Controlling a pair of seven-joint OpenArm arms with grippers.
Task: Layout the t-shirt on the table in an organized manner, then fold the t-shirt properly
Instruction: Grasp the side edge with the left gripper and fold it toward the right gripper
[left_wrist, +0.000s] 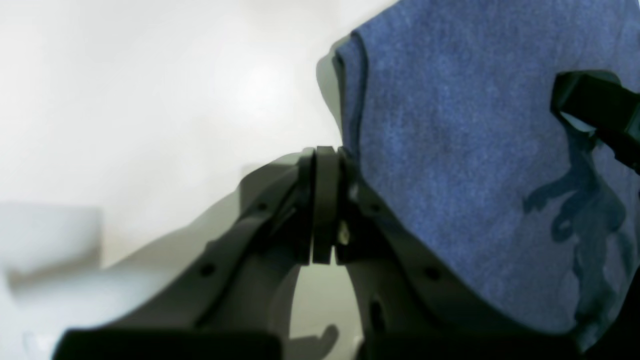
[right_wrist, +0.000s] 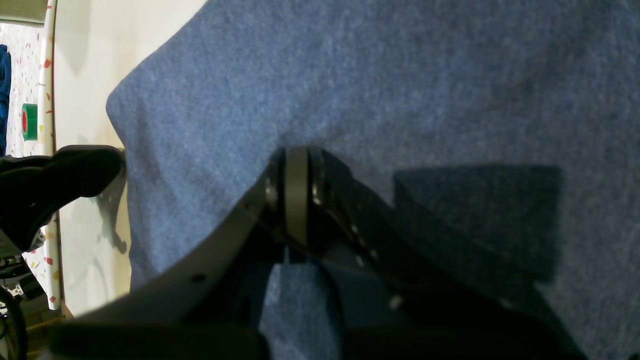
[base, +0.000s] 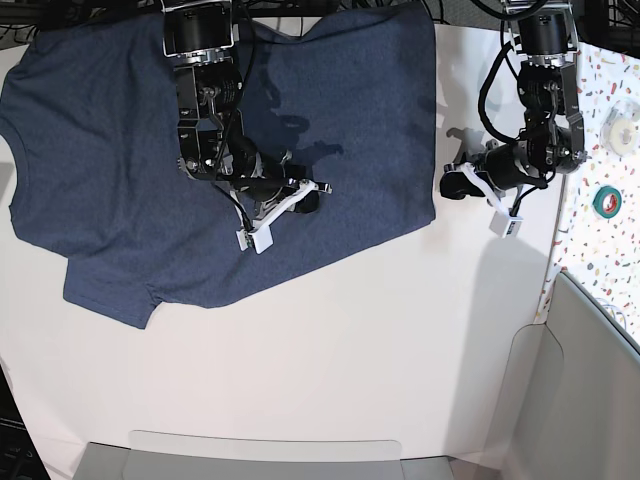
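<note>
The t-shirt (base: 120, 150) lies spread flat across the far left of the white desk (base: 380, 350), the right gripper (base: 305, 200) clenched empty over its middle, and the left gripper (base: 455, 185) clenched empty just beyond its right edge.

Navy-blue heathered t-shirt (base: 150, 150), plain white table (base: 350, 350) — black hands

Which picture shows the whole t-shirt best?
The base view: the t-shirt lies spread on the table, with both sleeves visible. The left wrist view shows only one edge of it, and the right wrist view mostly close-up blue cloth.
</note>
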